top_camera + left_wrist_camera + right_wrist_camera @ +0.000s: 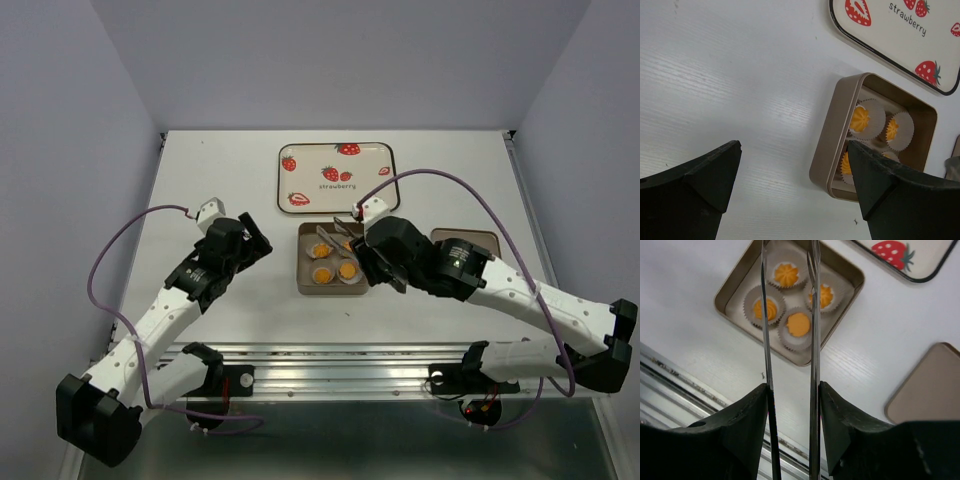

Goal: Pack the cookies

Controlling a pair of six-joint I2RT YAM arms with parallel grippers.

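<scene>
Four orange-yellow cookies [322, 272] in white paper cups sit inside a tan square tin [303, 262] at the table's middle. The right wrist view shows all four cookies [798, 324] in the tin [752, 335]. My right gripper [378, 262] [792, 387] is shut on metal tongs [812, 315], whose two blades reach out over the tin, apart and holding nothing. My left gripper [255, 240] [794, 147] is open and empty, above bare table left of the tin [832, 125]. All four cookies [859, 119] show in the left wrist view; two are partly hidden behind a finger.
A white tray [360, 165] printed with red strawberries lies behind the tin and also shows in the left wrist view [900, 35]. A flat brown lid [927, 385] lies right of the tin, partly under my right arm [470, 240]. A metal rail runs along the near table edge.
</scene>
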